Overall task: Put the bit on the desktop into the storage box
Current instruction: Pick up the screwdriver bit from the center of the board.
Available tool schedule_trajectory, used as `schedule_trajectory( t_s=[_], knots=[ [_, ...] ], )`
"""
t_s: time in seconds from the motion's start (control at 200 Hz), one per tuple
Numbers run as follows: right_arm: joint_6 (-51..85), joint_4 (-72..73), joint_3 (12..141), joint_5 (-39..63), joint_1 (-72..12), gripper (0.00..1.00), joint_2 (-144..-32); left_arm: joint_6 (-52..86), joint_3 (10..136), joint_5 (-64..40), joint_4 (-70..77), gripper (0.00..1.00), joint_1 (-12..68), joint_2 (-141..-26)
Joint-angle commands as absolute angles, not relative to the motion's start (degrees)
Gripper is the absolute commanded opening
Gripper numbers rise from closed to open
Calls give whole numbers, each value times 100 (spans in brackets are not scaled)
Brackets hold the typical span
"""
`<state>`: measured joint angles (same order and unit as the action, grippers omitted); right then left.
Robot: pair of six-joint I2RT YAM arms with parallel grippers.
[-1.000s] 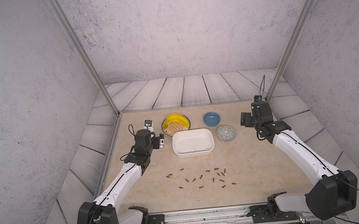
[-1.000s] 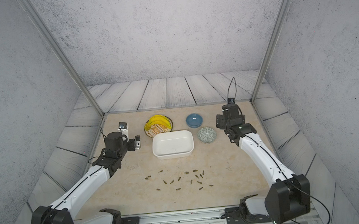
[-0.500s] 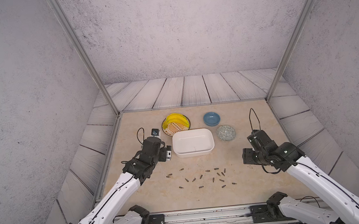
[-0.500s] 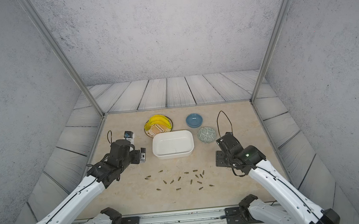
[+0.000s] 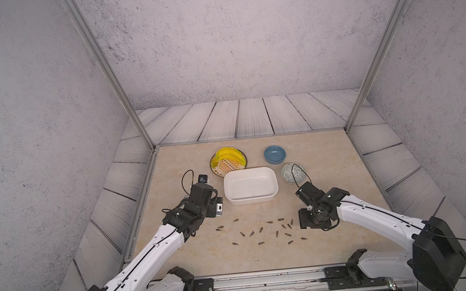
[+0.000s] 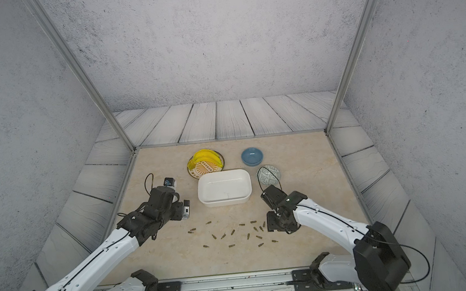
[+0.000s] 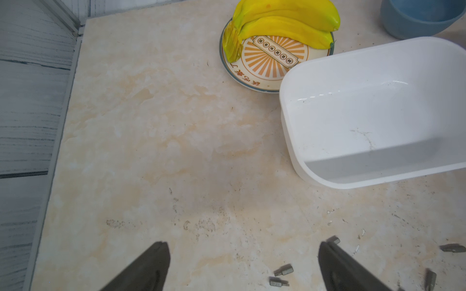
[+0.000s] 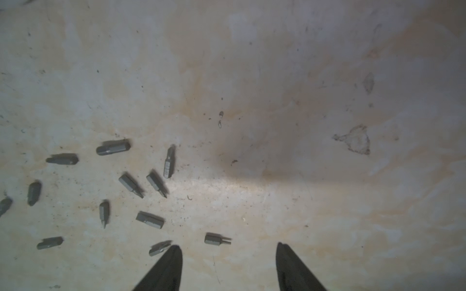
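Both sets of jaws stand apart, empty. The right gripper (image 8: 228,248) hangs low over the desktop (image 5: 328,158), one hex bit (image 8: 217,238) just beyond its fingertips; the left gripper (image 7: 243,248) hovers at the scatter's other end. Every bit lies before the white storage box (image 5: 251,200); bananas (image 5: 226,154) fill the plate (image 5: 231,167) behind it. Bare marble runs rightward to the desktop's edge.

On my feed the beige marble bench (image 5: 328,158) carries a white storage box (image 5: 251,199) at its middle. A plate (image 5: 228,166) of bananas (image 5: 226,154) sits at the box's far left corner, perhaps touching. A blue bowl (image 5: 275,154) and a grey-patterned bowl (image 5: 287,173) are to its right. Loose bits (image 8: 113,147) lie scattered on the near side.
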<state>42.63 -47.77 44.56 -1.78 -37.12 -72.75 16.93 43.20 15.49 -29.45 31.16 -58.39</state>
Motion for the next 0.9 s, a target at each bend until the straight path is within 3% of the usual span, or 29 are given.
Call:
schedule_trajectory(
  t_s=[0.0, 0.4, 0.896],
  knots=[
    [4254, -4509, 4504, -187, -3803, 63, -7480, 1784, 4178, 1682, -3026, 99, 3155, -5947],
    [4166, -4122, 5224, -426, -4012, 48, -8778, 1704, 4192, 1699, -2922, 100, 3160, -6144],
    [4061, -3983, 5504, -554, -4118, 42, -9534, 1757, 4210, 1554, -3084, 99, 3162, -6139]
  ],
)
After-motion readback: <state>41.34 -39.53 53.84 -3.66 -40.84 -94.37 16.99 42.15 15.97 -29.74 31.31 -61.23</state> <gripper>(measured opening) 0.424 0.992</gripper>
